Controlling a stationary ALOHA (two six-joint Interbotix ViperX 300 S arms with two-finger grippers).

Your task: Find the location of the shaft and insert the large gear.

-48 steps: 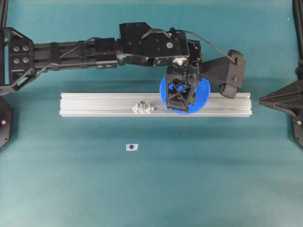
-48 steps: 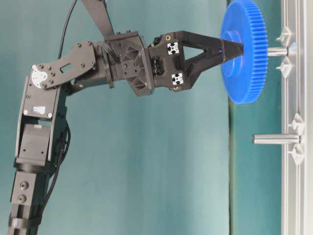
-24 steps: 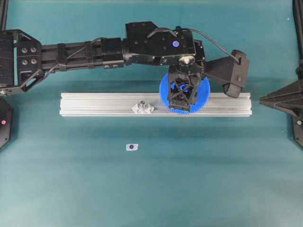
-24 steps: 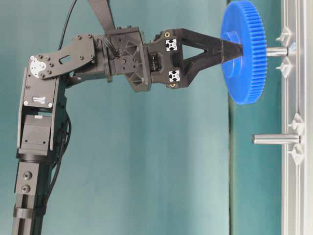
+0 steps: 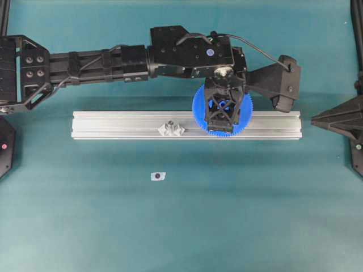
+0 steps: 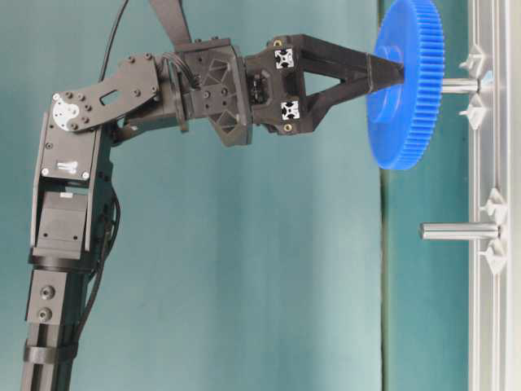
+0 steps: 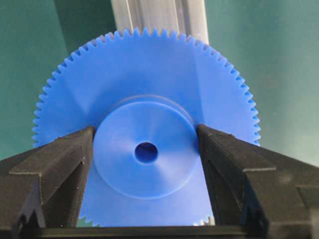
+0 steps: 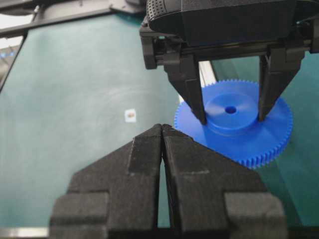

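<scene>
Gripping the gear (image 6: 404,85) by its hub in my left hand (image 7: 145,149), I hold it just above the shaft (image 6: 460,85), not yet seated.

Even, bright light; sharp focus

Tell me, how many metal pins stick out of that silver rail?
2. One pin sits right behind the blue gear; the other pin stands bare further along the rail. Others could be hidden.
</scene>
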